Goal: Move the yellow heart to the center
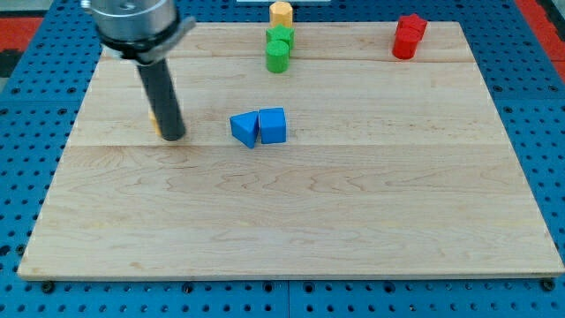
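Observation:
My tip (174,138) rests on the wooden board (291,221) at the view's left, under the dark rod. Only a thin yellow sliver (154,122) shows at the rod's left edge. It looks like the yellow heart, but the rod hides most of it and its shape cannot be made out. My tip is right against this sliver, on its right. A blue triangular block (244,129) and a blue cube-like block (274,125) touch each other to the right of my tip, near the board's middle.
A yellow-orange block (281,13) stands at the board's top edge. Below it are a green block (280,38) and a green cylinder (277,59). Two red blocks (408,36) sit together at the top right. Blue pegboard surrounds the board.

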You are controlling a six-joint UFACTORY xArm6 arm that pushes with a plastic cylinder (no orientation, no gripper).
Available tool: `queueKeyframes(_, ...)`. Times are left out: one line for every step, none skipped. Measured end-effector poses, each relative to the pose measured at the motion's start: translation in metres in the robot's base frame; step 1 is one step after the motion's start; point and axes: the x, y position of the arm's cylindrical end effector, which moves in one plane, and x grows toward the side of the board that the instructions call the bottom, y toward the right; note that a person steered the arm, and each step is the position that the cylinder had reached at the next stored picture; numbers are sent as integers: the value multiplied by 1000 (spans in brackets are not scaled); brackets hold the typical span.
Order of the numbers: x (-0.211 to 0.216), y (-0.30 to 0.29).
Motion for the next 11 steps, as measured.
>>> queueKeyframes(-35, -6)
queueKeyframes(-39, -56)
queueKeyframes(-42, -106)
queueKeyframes(-53, -122)
queueKeyframes(-76, -68)
queueKeyframes(-85, 32)
queueKeyframes(-85, 53)
queueKeyframes(-86, 53)
queueKeyframes(-86, 53)
queueKeyframes(-87, 53)
queueKeyframes(-83, 62)
